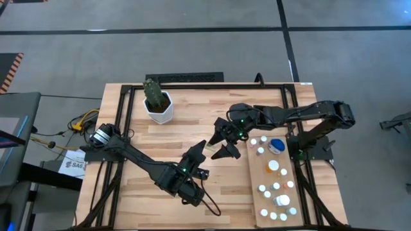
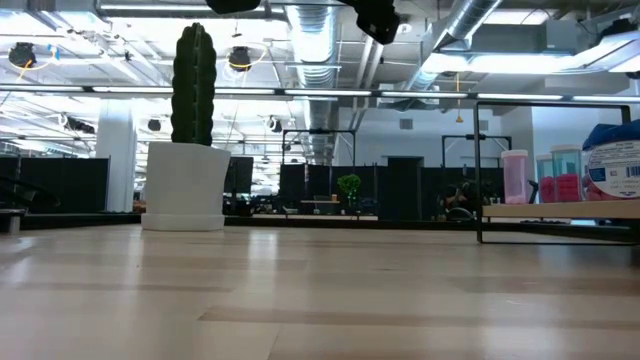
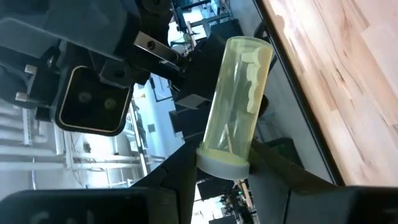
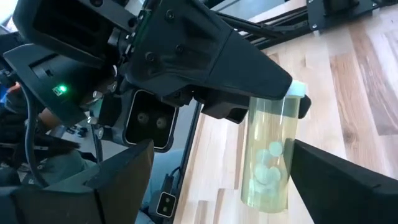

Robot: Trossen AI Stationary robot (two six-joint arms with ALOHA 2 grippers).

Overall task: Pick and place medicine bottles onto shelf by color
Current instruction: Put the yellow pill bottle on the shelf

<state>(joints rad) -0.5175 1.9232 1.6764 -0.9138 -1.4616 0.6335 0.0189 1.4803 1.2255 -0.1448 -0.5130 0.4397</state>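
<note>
Left gripper (image 1: pixel 200 153) holds yellow-green vial (image 3: pixel 235 106) at its cap end, raised above table (image 1: pixel 173 138); right gripper (image 1: pixel 223 142) close by, fingers wide either side of the vial body. Shelf (image 1: pixel 257 183) carries other bottles.

Legible text is scarce. A white sheet (image 1: pixel 72 164) lying beside the surface's left edge in the high view carries dark print beginning "SA", the remainder cut off by the frame rail. A blue-and-white bottle (image 2: pixel 612 168) at the right edge of the low view bears a barcode and fine print too small to read.
</note>
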